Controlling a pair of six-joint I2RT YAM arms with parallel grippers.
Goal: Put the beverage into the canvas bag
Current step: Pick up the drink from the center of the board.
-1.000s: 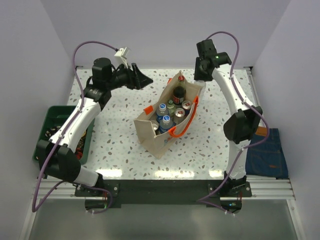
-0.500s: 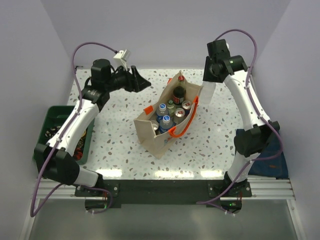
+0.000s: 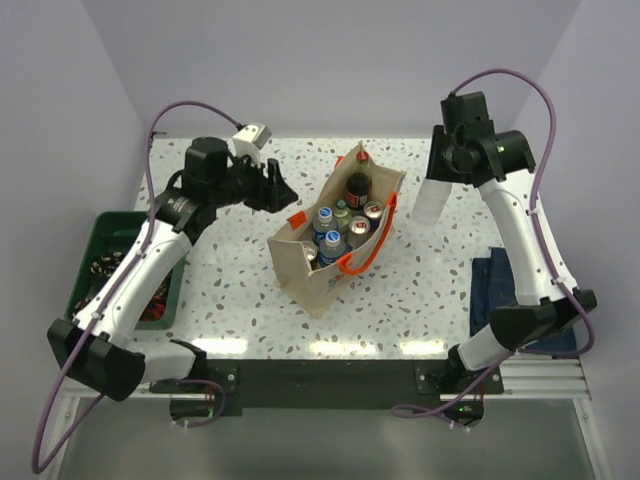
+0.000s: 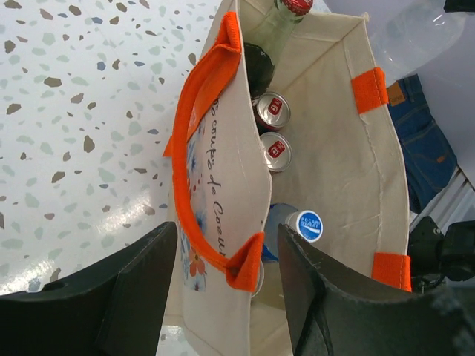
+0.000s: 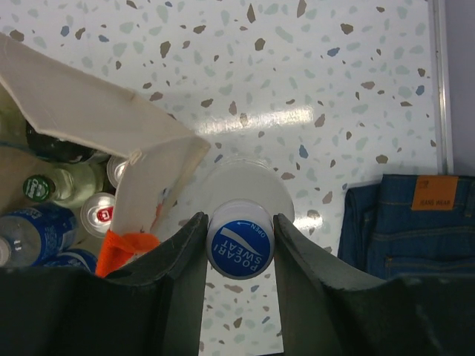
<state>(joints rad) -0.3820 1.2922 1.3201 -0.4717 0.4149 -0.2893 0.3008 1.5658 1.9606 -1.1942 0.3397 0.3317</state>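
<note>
The beige canvas bag (image 3: 305, 275) with orange handles (image 3: 362, 250) stands mid-table, holding several bottles and cans. A clear beverage bottle (image 3: 430, 196) with a blue cap (image 5: 240, 248) hangs above the table just right of the bag's far end. My right gripper (image 3: 440, 168) is shut on its cap from above; the wrist view shows both fingers (image 5: 182, 259) pressed against it. My left gripper (image 4: 226, 248) is open near the bag's left rim. Its jaws are in the air, short of the bag wall (image 4: 223, 185) and the end of an orange handle (image 4: 194, 126).
A green tray (image 3: 105, 232) sits at the left table edge under the left arm. Folded blue jeans (image 3: 500, 290) lie at the right edge, also in the right wrist view (image 5: 401, 222). Inside the bag are red-topped cans (image 4: 273, 111) and a dark bottle (image 3: 357, 186).
The right arm has swung right and away from the bag's far end, carrying the bottle. The left gripper has moved closer to the bag's left rim.
</note>
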